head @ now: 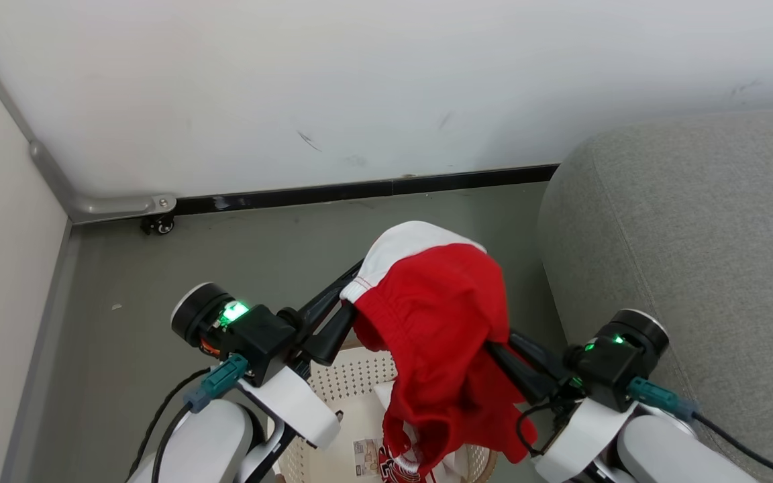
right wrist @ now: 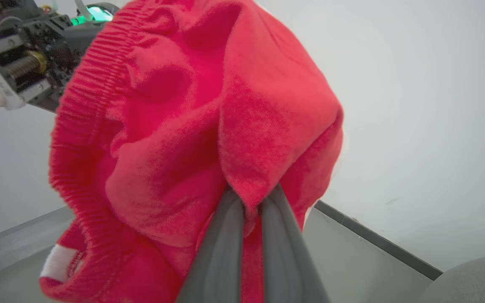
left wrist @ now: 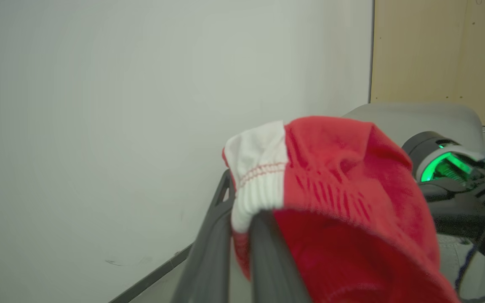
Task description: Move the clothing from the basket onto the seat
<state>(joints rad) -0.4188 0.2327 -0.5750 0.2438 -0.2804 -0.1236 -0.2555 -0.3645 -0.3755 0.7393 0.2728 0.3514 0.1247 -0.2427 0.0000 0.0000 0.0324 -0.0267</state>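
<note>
A white wall (head: pixel 359 87) and grey floor (head: pixel 225 255) are seen behind, the seat (head: pixel 695 235) at the right. The red garment (head: pixel 440 315) is held above the basket (head: pixel 353 386). It may slip if only thin folds are gripped. Both arms are angled inward: the left tool (head: pixel 354 285) is pinched on its white band, the right tool (head: pixel 499 350) on red cloth.
</note>
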